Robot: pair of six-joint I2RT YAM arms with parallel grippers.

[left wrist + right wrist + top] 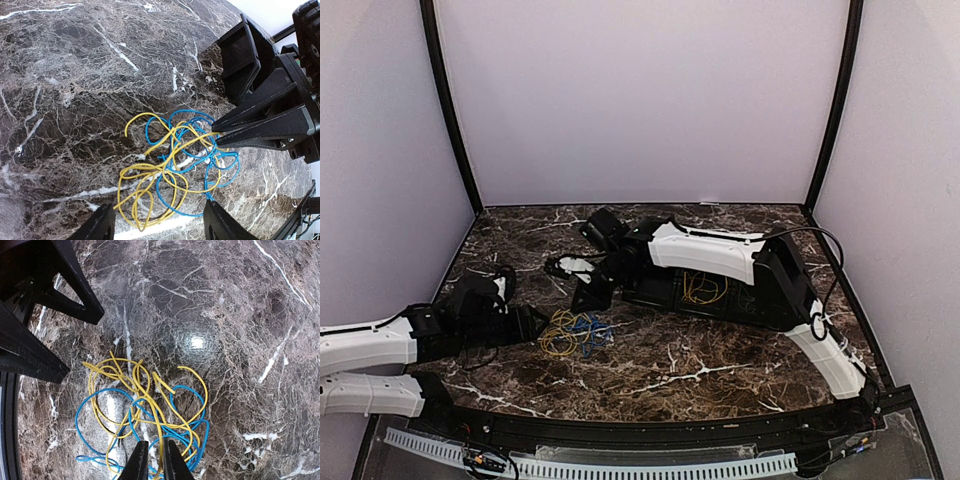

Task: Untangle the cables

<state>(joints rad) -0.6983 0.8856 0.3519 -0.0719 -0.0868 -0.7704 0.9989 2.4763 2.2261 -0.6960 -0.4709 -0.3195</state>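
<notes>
Yellow and blue cables (575, 333) lie tangled on the marble bench (670, 375). Our right pincer (156, 445) nips 1 yellow cable (161, 432); the left pincer (160, 206) gapes wide. We should lift slowly, left pinning blue.

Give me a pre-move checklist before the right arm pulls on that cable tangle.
1. Yellow cable runs between the right gripper jaws: ok.
2. Firm pinch on that strand: cannot tell, a narrow gap shows.
3. Blue cable free of the yellow one: not ok, loops interlaced.
4. Left gripper open beside the tangle: ok.
5. Left gripper anchoring a strand: not ok, it holds nothing.
6. Tangle lying flat on the marble table: ok.
</notes>
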